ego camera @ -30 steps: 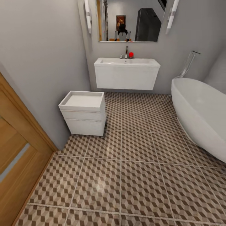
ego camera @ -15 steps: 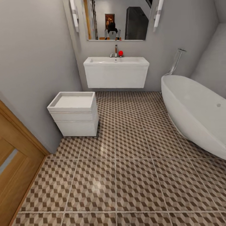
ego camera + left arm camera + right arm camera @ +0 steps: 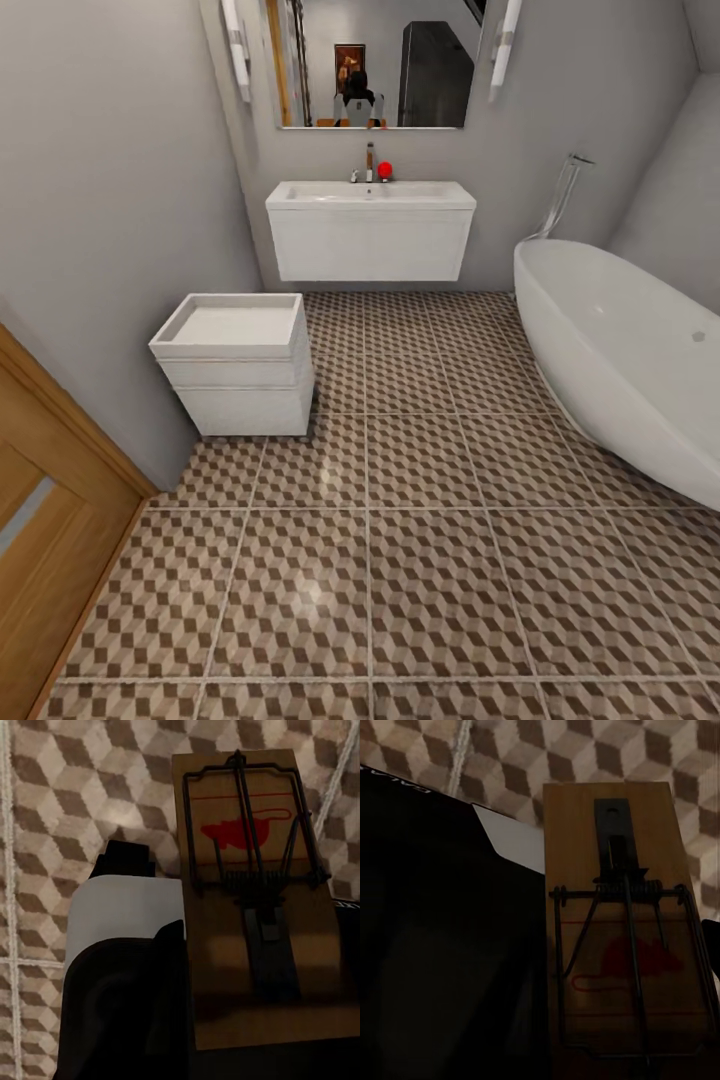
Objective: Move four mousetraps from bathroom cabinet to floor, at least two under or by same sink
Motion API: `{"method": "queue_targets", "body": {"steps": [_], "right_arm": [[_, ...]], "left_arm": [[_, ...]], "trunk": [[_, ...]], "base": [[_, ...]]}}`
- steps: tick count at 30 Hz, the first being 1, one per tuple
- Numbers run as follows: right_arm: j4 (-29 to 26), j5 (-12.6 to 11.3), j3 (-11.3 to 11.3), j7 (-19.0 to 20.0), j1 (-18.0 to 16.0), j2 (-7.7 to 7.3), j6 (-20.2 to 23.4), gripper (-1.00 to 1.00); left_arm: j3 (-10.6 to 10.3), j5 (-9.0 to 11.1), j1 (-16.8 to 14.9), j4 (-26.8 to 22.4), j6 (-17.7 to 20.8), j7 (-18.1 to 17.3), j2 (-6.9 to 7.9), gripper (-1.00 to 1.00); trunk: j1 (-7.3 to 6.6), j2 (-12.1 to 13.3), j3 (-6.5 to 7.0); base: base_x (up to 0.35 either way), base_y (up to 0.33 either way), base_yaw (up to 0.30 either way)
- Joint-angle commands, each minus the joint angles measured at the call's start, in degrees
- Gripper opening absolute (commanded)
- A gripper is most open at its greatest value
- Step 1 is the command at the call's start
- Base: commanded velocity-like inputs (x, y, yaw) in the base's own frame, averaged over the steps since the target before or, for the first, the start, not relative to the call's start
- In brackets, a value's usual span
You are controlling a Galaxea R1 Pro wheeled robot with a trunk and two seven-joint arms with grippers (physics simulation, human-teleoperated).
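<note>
White porcelain marks my target: the bathroom sink point(image 3: 370, 192) on its wall-hung vanity point(image 3: 370, 243) sits straight ahead across the bathroom floor point(image 3: 440, 560).

1. Change. Against the head view of one second ago, the whole picture has shifted: the sink and the small white drawer unit point(image 3: 238, 365) now sit further toward the left arm's side, more of the tub point(image 3: 625, 355) shows, and less of the wooden door point(image 3: 45, 520). I read this as camera and base motion, not movement of the fixtures. Between half a second ago and now the view barely differs, so I judge the base has all but settled facing the sink.

2. Load. In the left wrist view, the left gripper point(image 3: 259, 1050) carries a mousetrap point(image 3: 259, 892), the wooden plate lying between dark finger housings with tiles behind it. The right gripper point(image 3: 622, 1072) likewise carries a second mousetrap point(image 3: 622, 930) over patterned floor. Both traps are held off the floor, not yet placed.

3. Meaning. With the tiles below the vanity in line, I judge an approach and set-down beside the sink comes next.

4. Limits. Finger contact points on both plates are cut off or lost in shadow. I cannot judge height above the tiles.
</note>
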Motion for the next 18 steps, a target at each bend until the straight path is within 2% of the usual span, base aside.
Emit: {"method": "queue_targets", "body": {"steps": [1,18], "right_arm": [[0.28,-0.64,0.5,0.18,-0.08,0.06,-0.43,-1.0],[0.21,-0.64,0.5,0.18,-0.08,0.1,-0.32,-1.0]], "left_arm": [[-0.34,0.42,-0.04,-0.07,0.08,0.03,0.05,-1.0],[-0.34,0.18,-0.04,-0.07,0.08,0.0,0.05,-1.0]], "trunk": [[0.02,-0.02,-0.04],[0.02,-0.02,-0.04]], "base": [[0.245,-0.015,0.0],[0.322,-0.087,0.0]]}}
